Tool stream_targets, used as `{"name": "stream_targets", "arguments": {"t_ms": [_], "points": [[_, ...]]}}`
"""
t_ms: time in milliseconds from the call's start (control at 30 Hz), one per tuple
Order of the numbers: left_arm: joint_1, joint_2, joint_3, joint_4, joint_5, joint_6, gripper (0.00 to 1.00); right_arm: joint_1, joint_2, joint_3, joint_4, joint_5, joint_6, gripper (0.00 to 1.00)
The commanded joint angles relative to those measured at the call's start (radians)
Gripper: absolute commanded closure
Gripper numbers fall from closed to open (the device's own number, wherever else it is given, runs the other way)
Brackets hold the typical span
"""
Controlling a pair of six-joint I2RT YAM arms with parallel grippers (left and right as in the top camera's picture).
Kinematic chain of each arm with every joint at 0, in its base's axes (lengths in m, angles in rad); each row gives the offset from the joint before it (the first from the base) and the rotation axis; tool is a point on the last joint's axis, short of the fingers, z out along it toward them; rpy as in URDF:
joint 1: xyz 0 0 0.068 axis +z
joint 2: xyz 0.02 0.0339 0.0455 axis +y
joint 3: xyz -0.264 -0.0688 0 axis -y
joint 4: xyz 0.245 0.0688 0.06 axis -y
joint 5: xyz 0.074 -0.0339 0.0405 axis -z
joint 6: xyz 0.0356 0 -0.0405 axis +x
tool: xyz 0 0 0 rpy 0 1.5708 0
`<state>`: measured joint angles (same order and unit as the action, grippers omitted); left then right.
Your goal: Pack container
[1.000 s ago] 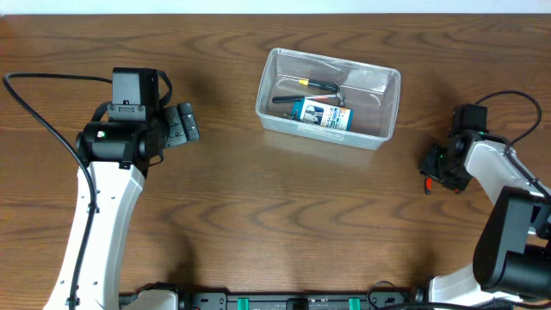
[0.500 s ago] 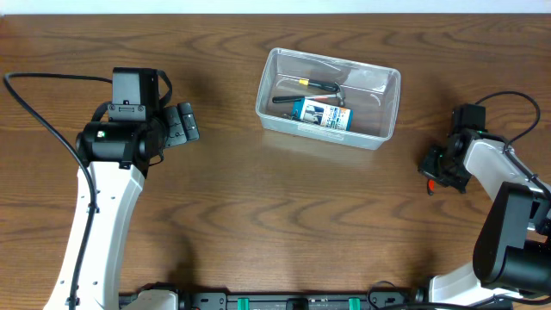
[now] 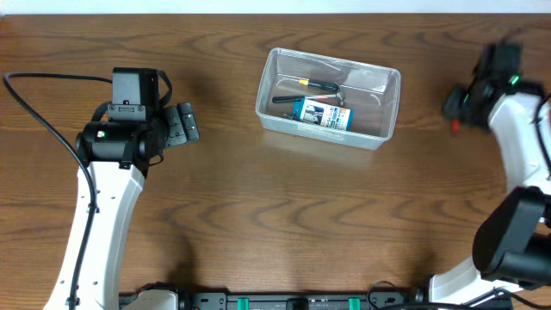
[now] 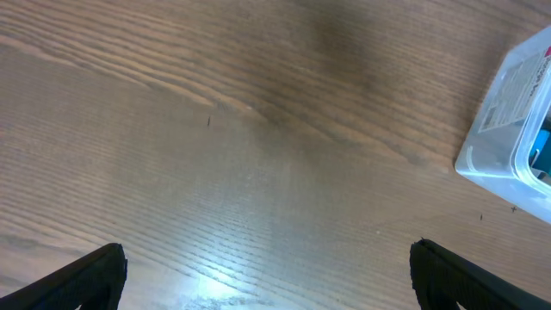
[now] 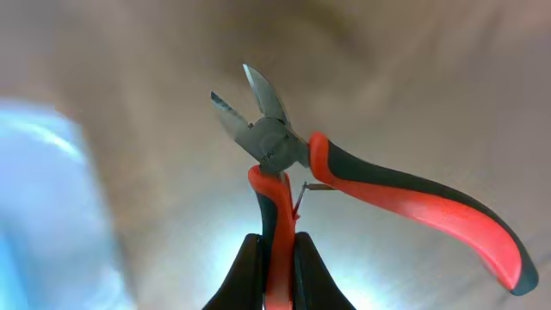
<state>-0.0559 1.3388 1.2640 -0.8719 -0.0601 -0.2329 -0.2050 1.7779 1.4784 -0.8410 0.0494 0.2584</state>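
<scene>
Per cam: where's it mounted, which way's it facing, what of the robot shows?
Overhead: above the table, looking down; left arm and right arm show, container mid-table.
Left wrist: on the left arm, facing down at wood; open left gripper, tips in bottom corners.
Right wrist: looks along the right gripper, shut on red-handled cutters.
Shared: overhead and left wrist both catch the container.

labels on container (image 4: 495,129) and box (image 3: 320,113) cannot be read.
</scene>
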Motion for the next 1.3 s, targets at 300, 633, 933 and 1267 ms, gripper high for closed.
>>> {"name": "stream_targets", "arguments": {"t_ms": [300,633,933,1267], "points": [[0.005,0.0,0.012,-0.003,-0.016,-0.005,0.02,0.237,-0.011,0.412,-0.054,-0.166,-0.446,0.99],[0.005,0.0,0.012,-0.003,-0.016,-0.005,0.02,0.529,0.071,0.402,-0.07,-0.029,-0.592,0.99],[0.005,0.0,0.012,-0.003,-0.016,-0.005,0.02,0.571,0.272,0.402,-0.064,0.006,-0.592,0.99],[0.005,0.0,0.012,-0.003,-0.016,-0.005,0.02,0.571,0.409,0.402,-0.065,-0.035,-0.55,0.99]]}}
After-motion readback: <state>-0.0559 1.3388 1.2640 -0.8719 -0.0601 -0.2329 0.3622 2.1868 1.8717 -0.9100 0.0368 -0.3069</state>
